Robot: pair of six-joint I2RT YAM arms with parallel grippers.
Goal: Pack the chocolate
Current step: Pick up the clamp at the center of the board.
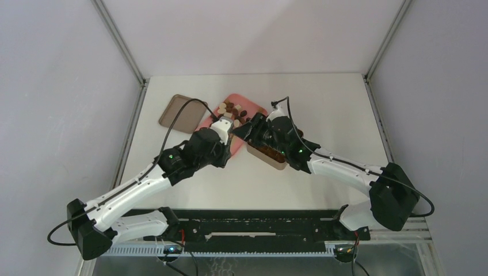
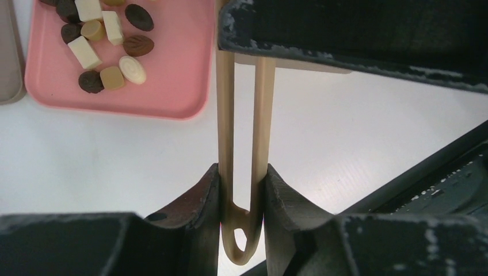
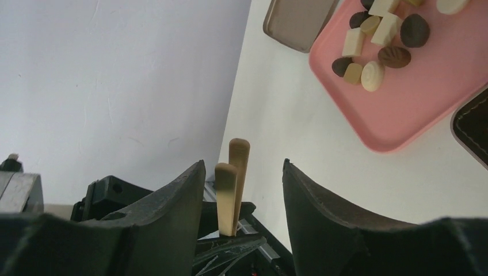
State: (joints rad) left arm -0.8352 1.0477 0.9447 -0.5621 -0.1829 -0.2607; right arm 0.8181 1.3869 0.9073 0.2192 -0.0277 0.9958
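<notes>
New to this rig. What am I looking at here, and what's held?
Two robot arms, left arm and right arm, are bolted at the near edge of the table. One picture looks down from above; the other two come from cameras on each wrist. On the table: a pink tray of loose chocolates, a flat brown lid beside it, and a tin partly under the right arm. The left jaws are shut on thin wooden tongs. The right jaws stand open around the tongs' tips, not gripping.

Chocolate point(image 1: 233, 108) on pink tray point(image 1: 237, 98); brown lid point(image 1: 175, 110) alongside.
</notes>
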